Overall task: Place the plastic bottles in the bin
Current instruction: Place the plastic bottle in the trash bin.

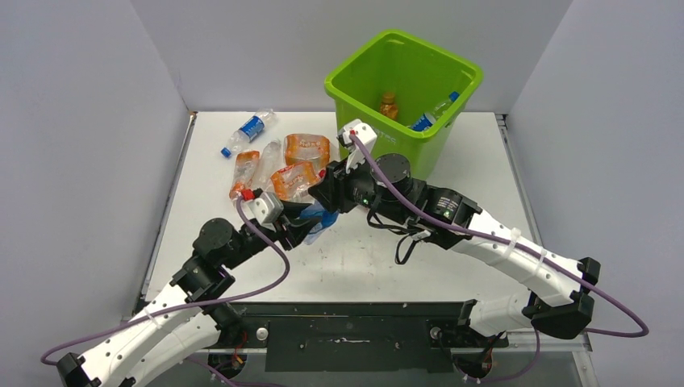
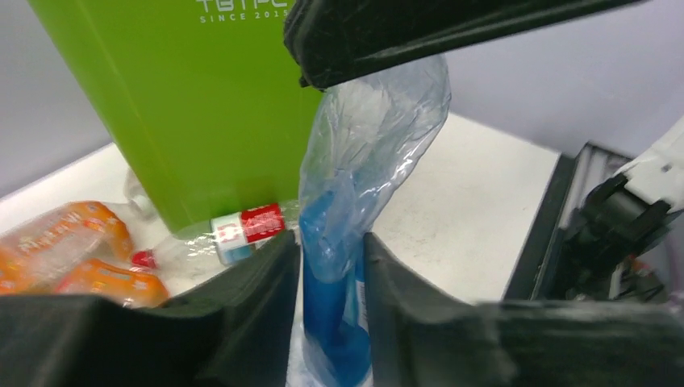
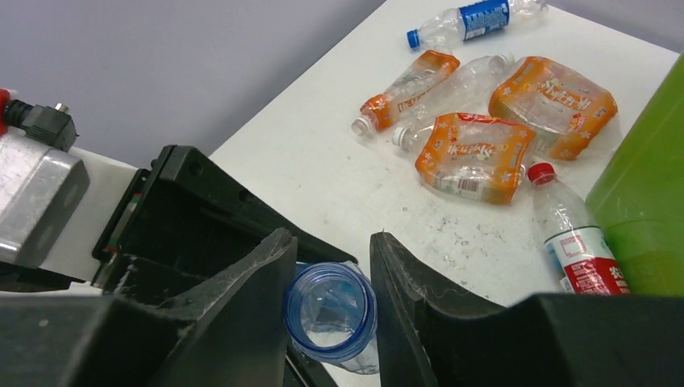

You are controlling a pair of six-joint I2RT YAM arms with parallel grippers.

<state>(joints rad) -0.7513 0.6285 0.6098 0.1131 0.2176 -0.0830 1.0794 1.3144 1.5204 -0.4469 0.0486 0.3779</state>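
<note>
A crushed clear plastic bottle with a blue label hangs high above the table between both arms. My left gripper is shut on its flattened blue-labelled body. My right gripper is shut on its open blue-tinted neck, both fingers pressing the rim. In the top view the two grippers, left and right, meet at mid-table. The lime-green bin stands at the back right, with an orange bottle and a blue-labelled bottle inside.
Several bottles lie at the back left: a blue-labelled one, two large orange ones, a slim orange one. A red-labelled bottle lies against the bin wall. Grey walls enclose the table.
</note>
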